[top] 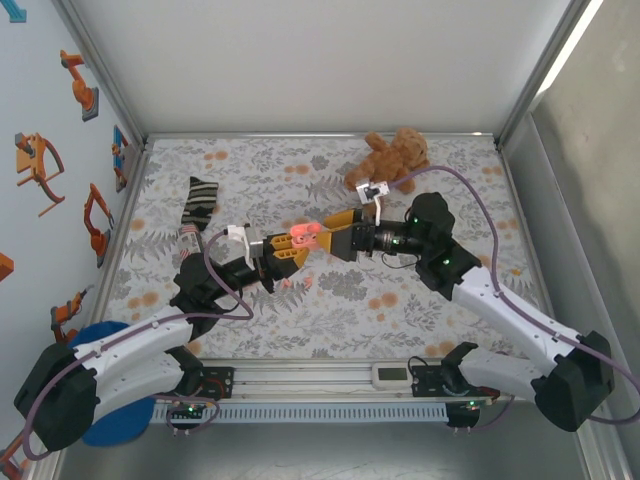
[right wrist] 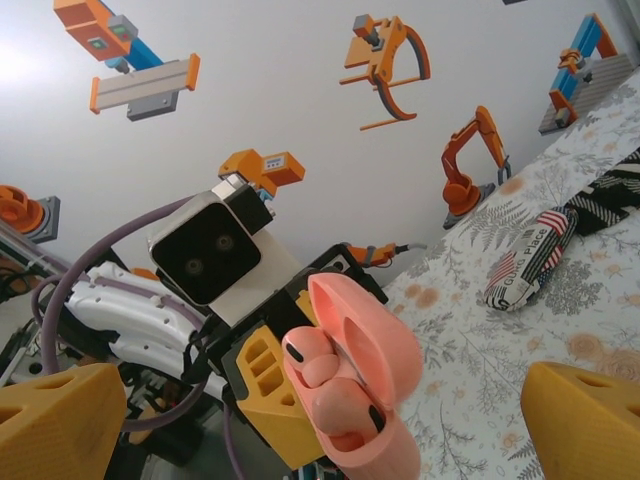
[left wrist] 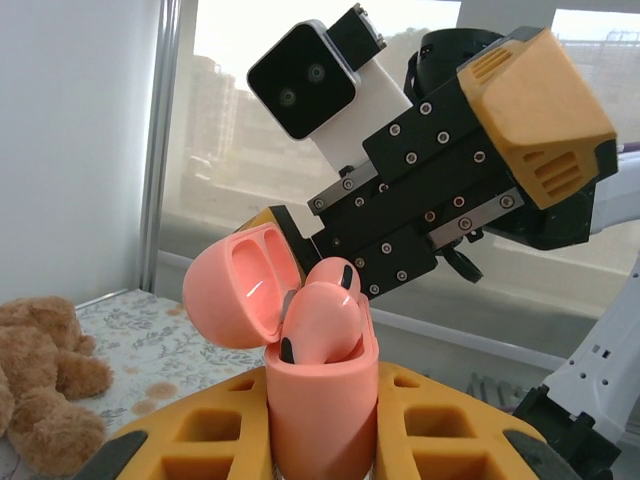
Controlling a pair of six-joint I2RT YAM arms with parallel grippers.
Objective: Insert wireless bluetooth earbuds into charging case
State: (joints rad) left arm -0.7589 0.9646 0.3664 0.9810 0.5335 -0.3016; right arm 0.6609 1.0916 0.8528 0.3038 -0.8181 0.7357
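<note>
Left gripper (left wrist: 322,440) is clamped on the charging case (left wrist: 320,395), lid open, long axis along its fingers, above the table (top: 450,170). Two earbuds (left wrist: 325,310) sit in its mouth, apparently proud. Right gripper (right wrist: 322,425), just beyond to the right, stands wide open, empty, facing them.

left hand (top: 296,246) clamped shut, right hand (top: 324,238) spread wide, facing each other, raised

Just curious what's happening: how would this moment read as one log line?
left gripper: shut on case | lid open, two earbuds inside | right gripper: open, close to case
</note>
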